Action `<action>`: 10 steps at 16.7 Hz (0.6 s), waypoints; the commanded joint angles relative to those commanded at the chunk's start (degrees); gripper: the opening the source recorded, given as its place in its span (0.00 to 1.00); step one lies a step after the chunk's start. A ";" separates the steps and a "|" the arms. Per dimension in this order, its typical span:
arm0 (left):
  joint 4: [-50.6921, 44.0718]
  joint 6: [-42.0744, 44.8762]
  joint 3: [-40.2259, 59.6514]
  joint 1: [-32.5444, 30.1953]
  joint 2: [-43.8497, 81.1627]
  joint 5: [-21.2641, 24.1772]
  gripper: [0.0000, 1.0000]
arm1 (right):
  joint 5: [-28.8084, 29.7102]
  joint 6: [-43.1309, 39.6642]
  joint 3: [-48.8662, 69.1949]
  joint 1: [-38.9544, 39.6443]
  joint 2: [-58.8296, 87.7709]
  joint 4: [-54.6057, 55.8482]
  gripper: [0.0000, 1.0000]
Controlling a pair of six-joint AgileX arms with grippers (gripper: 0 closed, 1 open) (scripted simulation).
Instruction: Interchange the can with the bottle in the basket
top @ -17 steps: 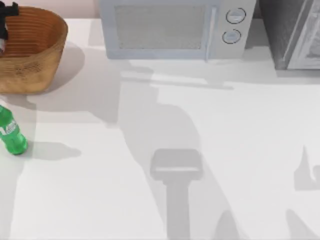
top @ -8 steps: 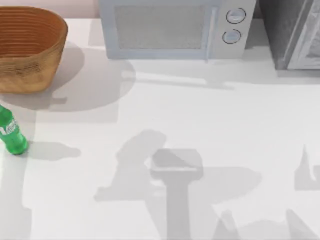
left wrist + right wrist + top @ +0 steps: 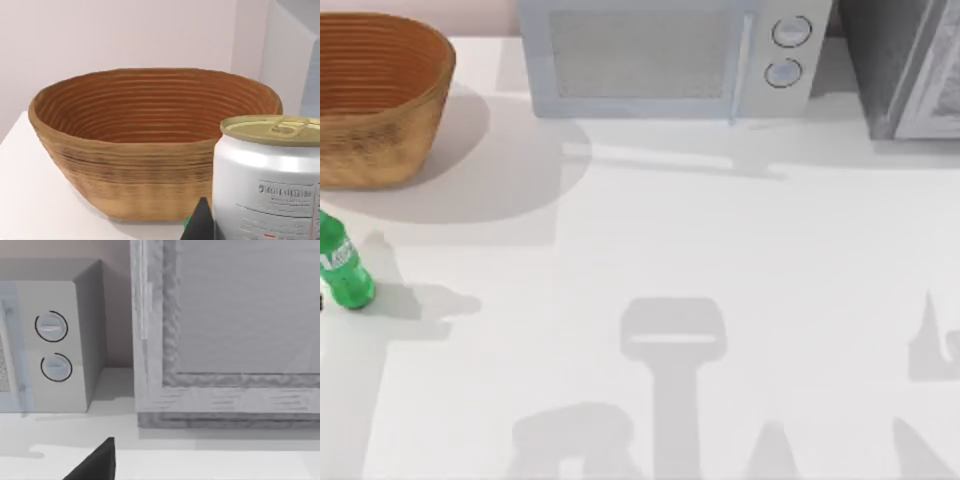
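Can (image 3: 267, 175) is seen pinched in left pincer (image 3: 200, 222), outside basket (image 3: 150, 165). Bottle (image 3: 342, 262) stands on worktop (image 3: 720, 250), not yet placed inside. Right pincer (image 3: 95, 462): state cannot be told.

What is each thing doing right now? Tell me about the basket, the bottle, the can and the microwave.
basket: upright on the table, nothing seen inside.
bottle: standing on the table in front of the basket, outside it.
can: upright, close by the left wrist camera, outside the basket, tab unopened.
microwave: door shut.
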 joint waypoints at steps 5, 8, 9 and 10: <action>6.53 -1.05 -15.65 -1.32 -16.00 -1.53 0.00 | 0.00 0.00 0.00 0.00 0.00 0.00 1.00; 7.61 -1.29 -18.07 -1.50 -18.39 -1.81 0.00 | 0.00 0.00 0.00 0.00 0.00 0.00 1.00; 7.61 -1.29 -18.07 -1.50 -18.39 -1.81 0.00 | 0.00 0.00 0.00 0.00 0.00 0.00 1.00; 7.61 -1.29 -18.07 -1.50 -18.39 -1.81 0.00 | 0.00 0.00 0.00 0.00 0.00 0.00 1.00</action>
